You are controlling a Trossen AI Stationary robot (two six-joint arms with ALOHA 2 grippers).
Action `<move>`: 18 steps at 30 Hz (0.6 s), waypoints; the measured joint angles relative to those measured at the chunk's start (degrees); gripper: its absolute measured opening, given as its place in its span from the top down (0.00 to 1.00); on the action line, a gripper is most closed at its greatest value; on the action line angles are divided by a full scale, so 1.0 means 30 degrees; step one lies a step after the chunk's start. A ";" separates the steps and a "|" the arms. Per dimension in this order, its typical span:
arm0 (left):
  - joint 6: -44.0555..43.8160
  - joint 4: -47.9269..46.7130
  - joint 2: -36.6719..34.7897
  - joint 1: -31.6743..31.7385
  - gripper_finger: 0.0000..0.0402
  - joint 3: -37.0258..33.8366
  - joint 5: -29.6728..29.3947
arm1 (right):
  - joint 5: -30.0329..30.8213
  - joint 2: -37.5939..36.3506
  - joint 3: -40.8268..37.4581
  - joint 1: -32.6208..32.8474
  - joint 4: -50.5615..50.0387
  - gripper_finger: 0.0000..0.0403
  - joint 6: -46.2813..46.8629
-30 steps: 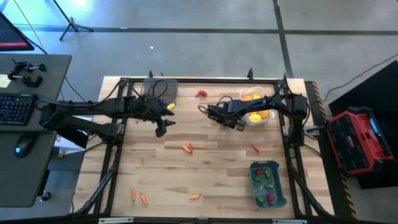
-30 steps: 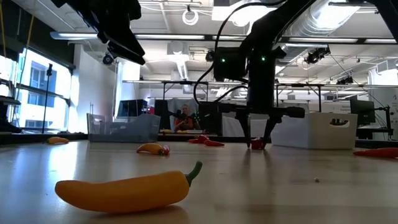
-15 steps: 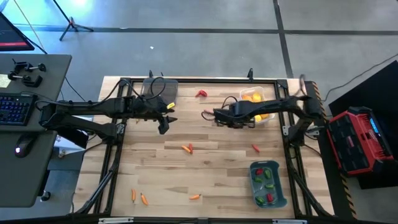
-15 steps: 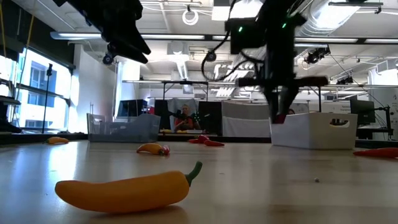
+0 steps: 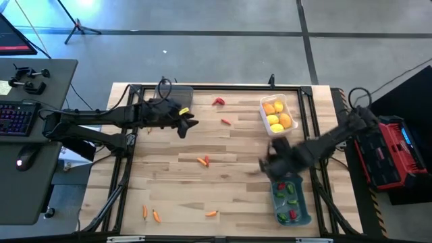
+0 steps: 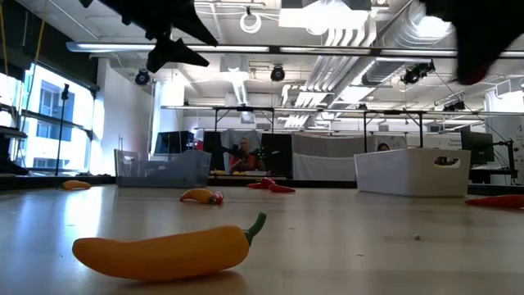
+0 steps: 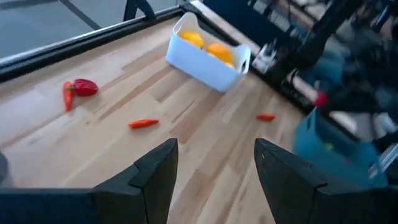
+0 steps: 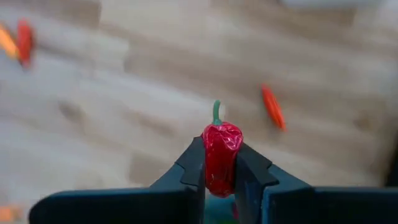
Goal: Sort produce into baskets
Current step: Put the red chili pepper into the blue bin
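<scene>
My right gripper (image 8: pixel 221 167) is shut on a small red pepper (image 8: pixel 221 149). In the high view it hangs blurred (image 5: pixel 268 166) just beyond the far end of the blue-grey bin (image 5: pixel 302 202), which holds red and green peppers. My left gripper (image 7: pixel 214 152) is open and empty, raised beside the clear smoky grey bin (image 5: pixel 177 96); it also shows in the high view (image 5: pixel 190 125) and the low view (image 6: pixel 176 47). The white bin (image 5: pixel 266 116) holds yellow-orange fruits. Small orange and red peppers and a larger red pepper (image 5: pixel 219 102) lie loose on the table. My right gripper pinches the red pepper between its two fingers, on the lower part of the pepper's body (image 8: pixel 219 177). The green stem (image 8: pixel 216 112) points away from the gripper, past the fingertips. The pepper is lifted clear of the table.
More orange peppers lie near the front edge (image 5: pixel 144 211) (image 5: pixel 156 217) (image 5: pixel 212 213). A small red piece (image 5: pixel 226 122) lies left of the white bin. A yellow-orange pepper (image 6: pixel 164 250) fills the low view's foreground. A black frame (image 5: pixel 202 87) rims the table.
My right gripper has risen from the table beside the white bin with the red pepper and swung fast toward the table's near right, to the blue-grey bin's far end. My left gripper has moved a little toward the far edge and the right.
</scene>
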 joint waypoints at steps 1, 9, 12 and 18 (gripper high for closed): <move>-0.0578 0.0174 0.0000 -0.0038 0.50 0.0000 0.0014 | -0.0155 0.0017 0.0000 0.1108 -0.0379 0.90 0.1028; -0.5032 0.1319 0.0000 -0.1130 0.50 0.0000 0.0148 | -0.1910 0.0262 -0.2331 0.9167 0.2516 0.90 0.8520; -0.5850 0.2068 0.0000 -0.1774 0.50 0.0000 0.0155 | -0.3372 0.0262 -0.2828 1.0217 0.3699 0.90 0.9078; -0.6457 0.3746 0.0000 -0.2526 0.50 0.0000 0.0143 | -0.0947 0.0253 -0.2002 1.0353 0.4643 0.89 0.7733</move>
